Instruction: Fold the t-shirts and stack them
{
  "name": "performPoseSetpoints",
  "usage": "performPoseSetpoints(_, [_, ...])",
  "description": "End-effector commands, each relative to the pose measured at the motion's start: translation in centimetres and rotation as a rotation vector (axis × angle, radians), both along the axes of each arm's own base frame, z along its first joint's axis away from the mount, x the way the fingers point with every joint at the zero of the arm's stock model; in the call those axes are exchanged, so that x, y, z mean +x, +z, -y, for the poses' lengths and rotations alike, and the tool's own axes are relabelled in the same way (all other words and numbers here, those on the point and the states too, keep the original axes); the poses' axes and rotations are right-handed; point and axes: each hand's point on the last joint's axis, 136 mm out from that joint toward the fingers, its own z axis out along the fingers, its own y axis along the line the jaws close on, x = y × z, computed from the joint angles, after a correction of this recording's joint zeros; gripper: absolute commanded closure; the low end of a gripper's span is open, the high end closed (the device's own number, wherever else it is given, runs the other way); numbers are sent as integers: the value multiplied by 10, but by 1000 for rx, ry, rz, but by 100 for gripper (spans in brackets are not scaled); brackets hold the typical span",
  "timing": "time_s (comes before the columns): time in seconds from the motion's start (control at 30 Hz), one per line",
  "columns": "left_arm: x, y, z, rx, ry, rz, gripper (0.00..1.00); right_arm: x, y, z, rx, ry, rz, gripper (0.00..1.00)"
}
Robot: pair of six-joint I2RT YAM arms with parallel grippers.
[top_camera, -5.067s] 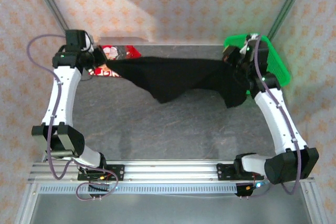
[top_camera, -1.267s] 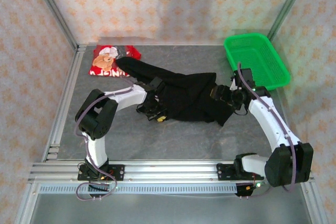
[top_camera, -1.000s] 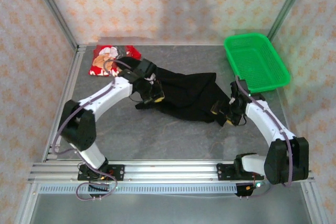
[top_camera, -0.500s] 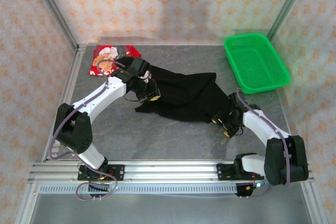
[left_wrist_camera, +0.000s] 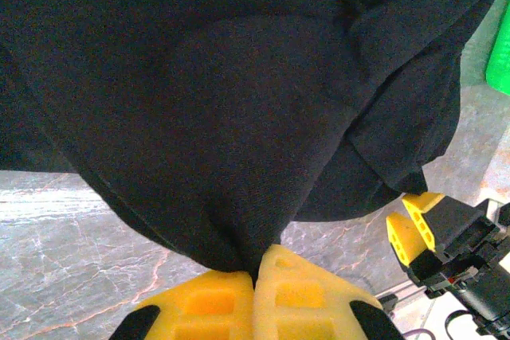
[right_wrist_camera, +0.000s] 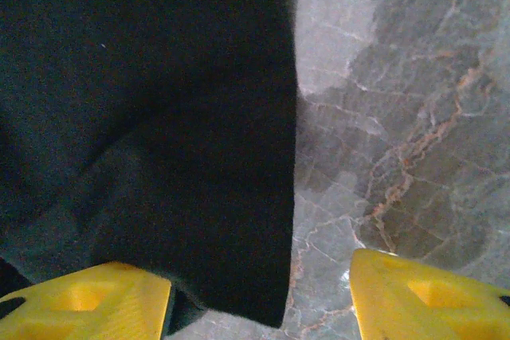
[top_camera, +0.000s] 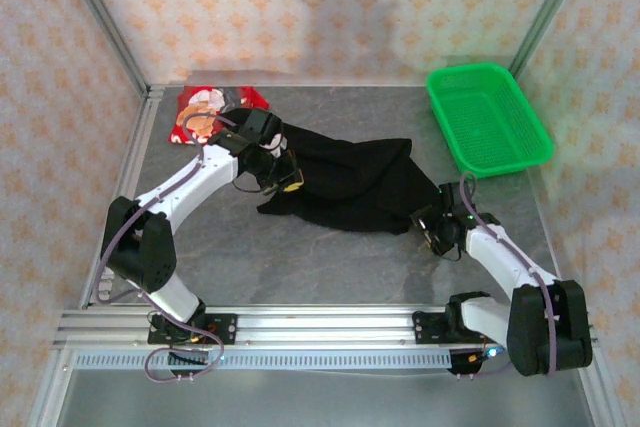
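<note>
Your black shirt (top_camera: 350, 182) is bunched up mid-table, long axis running from far left to near right, with the red shirt (top_camera: 208, 112) in the far-left corner just beside its end. The left gripper (left_wrist_camera: 255, 275) is clamped tight on a fold at the shirt's left end. The right gripper (right_wrist_camera: 259, 296) sits at the near-right corner, jaws apart, with the hem running between them: cloth on its left, bare table (right_wrist_camera: 382, 117) on its right. I'd say the right arm's the closer one for that corner.
</note>
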Motion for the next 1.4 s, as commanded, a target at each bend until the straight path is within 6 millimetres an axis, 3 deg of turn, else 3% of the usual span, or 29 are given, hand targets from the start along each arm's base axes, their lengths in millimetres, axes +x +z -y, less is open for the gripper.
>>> performPoseSetpoints(0.0, [1,1,-1,-4,-13,-9,100,10,7,8,-28,-44,40,39])
performPoseSetpoints(0.2, [2,-1,-1,-7,-11,-12,100,14,14,14,-58,-52,57,42])
performPoseSetpoints(0.67, [0,-6,0,-6,-21,-17,100,3,46,-2,54,-17,127,39])
performPoseSetpoints(1.13, [-3,-11,-1,-3,-33,-30,100,-8,12,0,99,-109,12,37])
performPoseSetpoints(1.37, [-3,-13,-1,-1,-31,-34,100,3,3,-2,133,-139,20,38])
